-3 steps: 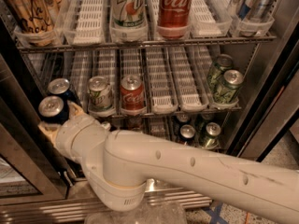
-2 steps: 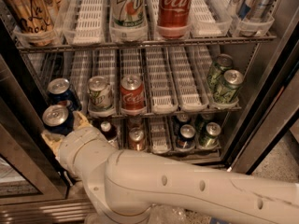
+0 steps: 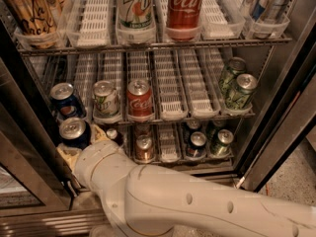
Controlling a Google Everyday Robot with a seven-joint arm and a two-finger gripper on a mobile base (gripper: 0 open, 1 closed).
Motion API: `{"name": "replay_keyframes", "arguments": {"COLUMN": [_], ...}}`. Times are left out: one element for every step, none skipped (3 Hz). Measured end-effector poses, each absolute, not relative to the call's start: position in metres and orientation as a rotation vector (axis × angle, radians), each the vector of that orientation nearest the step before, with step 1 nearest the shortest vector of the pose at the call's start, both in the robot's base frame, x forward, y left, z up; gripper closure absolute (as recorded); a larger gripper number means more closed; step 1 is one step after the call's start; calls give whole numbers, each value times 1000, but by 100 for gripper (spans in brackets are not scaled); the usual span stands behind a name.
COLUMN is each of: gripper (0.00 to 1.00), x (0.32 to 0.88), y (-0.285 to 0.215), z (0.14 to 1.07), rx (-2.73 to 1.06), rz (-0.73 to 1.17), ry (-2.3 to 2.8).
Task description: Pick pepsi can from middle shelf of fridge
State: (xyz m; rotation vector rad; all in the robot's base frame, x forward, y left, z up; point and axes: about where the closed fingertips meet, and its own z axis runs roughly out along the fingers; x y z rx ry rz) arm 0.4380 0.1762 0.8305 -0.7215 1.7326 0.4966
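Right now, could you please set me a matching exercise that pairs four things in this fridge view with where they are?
Things:
1. gripper
2. red Coca-Cola can
3. white-and-green can
4. two green cans

Places:
A. middle shelf, rightmost lane
B. middle shelf, third lane from the left
C. lower left, in front of the shelves, shut on a pepsi can
D. middle shelf, second lane from the left

Pairs: 1-C, 2-B, 3-D, 4-A
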Motion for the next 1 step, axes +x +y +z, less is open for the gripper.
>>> {"name": "replay_keyframes", "arguments": {"gripper": [100], "x": [438], "y": [176], "z": [830], "rx": [-722], "rz": [497], "ry": [1733]}}
